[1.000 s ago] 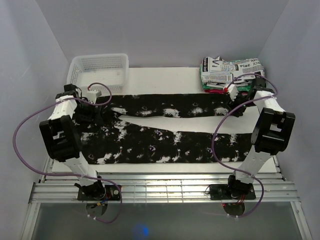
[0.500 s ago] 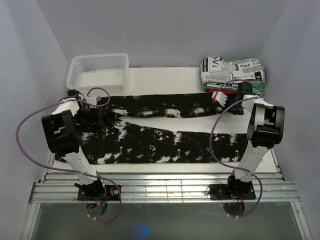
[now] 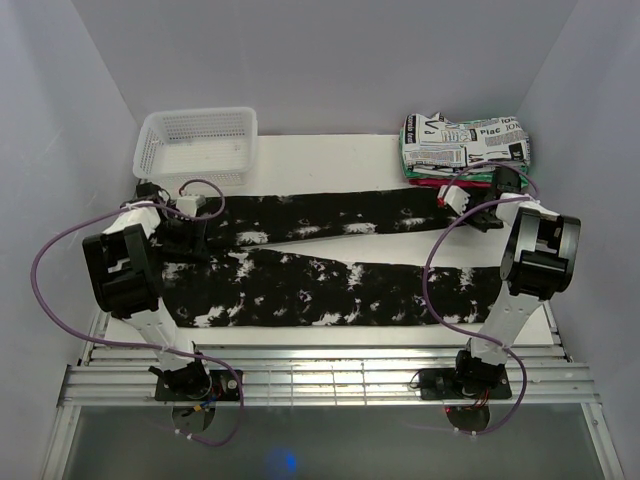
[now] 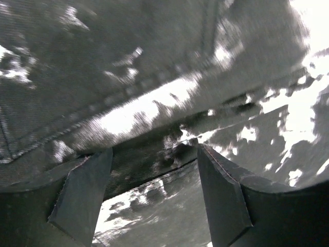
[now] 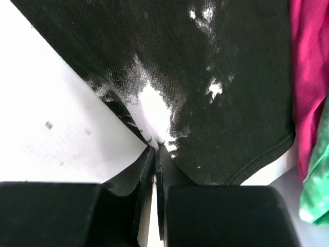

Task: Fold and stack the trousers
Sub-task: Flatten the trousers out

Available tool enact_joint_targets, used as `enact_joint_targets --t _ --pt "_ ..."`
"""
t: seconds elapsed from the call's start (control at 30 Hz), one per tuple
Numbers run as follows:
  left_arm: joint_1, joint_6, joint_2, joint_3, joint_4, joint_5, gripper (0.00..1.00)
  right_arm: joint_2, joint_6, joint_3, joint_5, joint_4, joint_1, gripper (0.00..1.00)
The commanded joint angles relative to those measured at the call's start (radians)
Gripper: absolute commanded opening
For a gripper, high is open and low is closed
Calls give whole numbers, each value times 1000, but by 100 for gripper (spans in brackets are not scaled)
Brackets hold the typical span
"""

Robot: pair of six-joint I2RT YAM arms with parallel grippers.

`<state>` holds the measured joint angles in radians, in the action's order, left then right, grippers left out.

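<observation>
Black trousers (image 5: 205,77) in low, outstretched right tool (image 5: 156,146)

This looks like a robot lab, not a home. Plain white walls (image 3: 330,60) box in a white table (image 3: 330,155). A left arm (image 3: 125,270) and a right arm (image 3: 540,255) are bolted to a metal rail (image 3: 330,380). Purple cables (image 3: 40,290) loop off them. A white basket (image 3: 200,140) sits just past the left gripper (image 4: 153,154), and folded clothes (image 3: 465,140) just past the right gripper (image 5: 156,148).
</observation>
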<state>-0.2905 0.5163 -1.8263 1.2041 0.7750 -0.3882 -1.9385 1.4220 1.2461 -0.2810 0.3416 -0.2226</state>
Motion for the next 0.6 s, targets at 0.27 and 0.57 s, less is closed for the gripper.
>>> enact_joint_targets --t 0.27,0.57 --pt "-16 364 143 107 366 -233 82 159 95 -48 34 243 -104 68" --pt "-30 131 121 416 146 -197 85 92 -56 395 -230 545 -90 69"
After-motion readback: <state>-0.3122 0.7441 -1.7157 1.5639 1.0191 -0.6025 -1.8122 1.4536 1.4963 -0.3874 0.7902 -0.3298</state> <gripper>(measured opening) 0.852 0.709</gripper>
